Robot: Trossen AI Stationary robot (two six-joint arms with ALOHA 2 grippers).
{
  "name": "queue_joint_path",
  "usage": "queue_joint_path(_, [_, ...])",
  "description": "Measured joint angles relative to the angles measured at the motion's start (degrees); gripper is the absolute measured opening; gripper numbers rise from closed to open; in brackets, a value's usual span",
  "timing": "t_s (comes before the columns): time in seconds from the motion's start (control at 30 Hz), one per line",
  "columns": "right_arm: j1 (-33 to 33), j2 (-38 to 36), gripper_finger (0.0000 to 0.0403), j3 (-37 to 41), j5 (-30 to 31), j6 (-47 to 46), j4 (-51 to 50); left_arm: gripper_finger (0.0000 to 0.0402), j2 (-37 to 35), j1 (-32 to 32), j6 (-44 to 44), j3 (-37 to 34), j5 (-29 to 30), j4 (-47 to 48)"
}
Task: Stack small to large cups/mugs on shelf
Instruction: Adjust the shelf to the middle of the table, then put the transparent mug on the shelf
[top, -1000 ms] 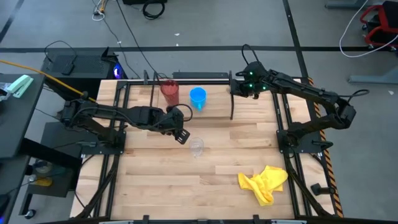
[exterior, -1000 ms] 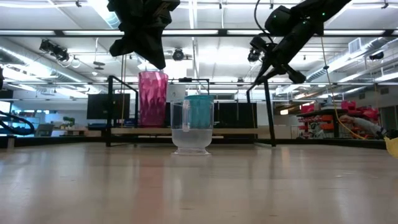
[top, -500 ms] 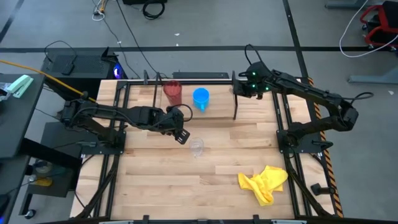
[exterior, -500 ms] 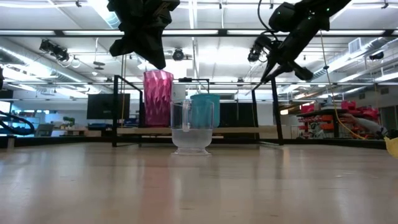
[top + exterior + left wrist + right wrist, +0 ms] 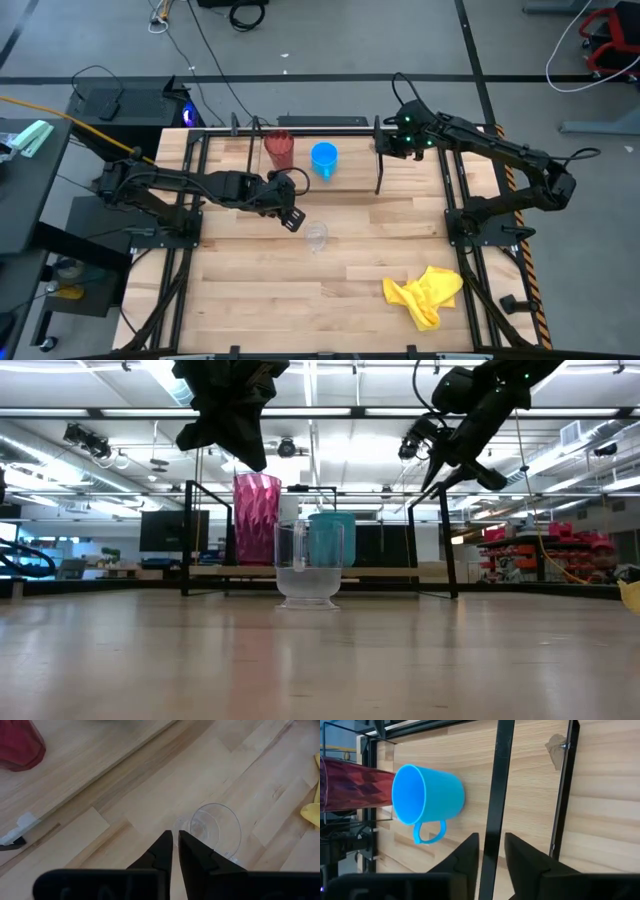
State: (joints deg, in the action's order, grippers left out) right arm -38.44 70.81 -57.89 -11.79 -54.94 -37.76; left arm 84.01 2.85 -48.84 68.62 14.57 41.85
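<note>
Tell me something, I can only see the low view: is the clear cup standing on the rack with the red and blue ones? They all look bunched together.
Observer: No. From above, the clear cup stands alone on the bare table, apart from the shelf. Only the red tumbler and the blue cup are on it.
Operator: What is the arm at my top right doing?
Observer: Its wrist camera shows the right pincer open, with its fingers either side of the top rail of the shelf's right side frame.
Operator: And the other arm?
Observer: The left pincer hangs above the clear cup, fingers nearly together, holding nothing.
</note>
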Motion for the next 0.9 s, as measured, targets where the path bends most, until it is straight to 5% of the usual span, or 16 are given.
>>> queue_joint_path(0.3, [-0.1, -2.6, 0.0156, 0.0, 0.6, -0.3, -0.5, 0.0039, 0.0, 0.0, 0.0, 0.0, 0.0, 0.0])
queue_joint_path(0.6, [0.6, -9.2, 0.0158, 0.0, 1.1, -0.3, -10.9, 0.0033, 0.0, 0.0, 0.1, 0.0, 0.0, 2.3])
queue_joint_path(0.73, [6.6, -13.9, 0.0156, 0.0, 0.3, -0.9, -12.1, 0.0034, 0.0, 0.0, 0.7, 0.0, 0.0, 6.7])
queue_joint_path(0.9, [21.7, -16.2, 0.0155, 0.0, 7.0, -7.3, -12.0, 0.0041, 0.0, 0.4, 0.7, 0.0, -0.5, 12.3])
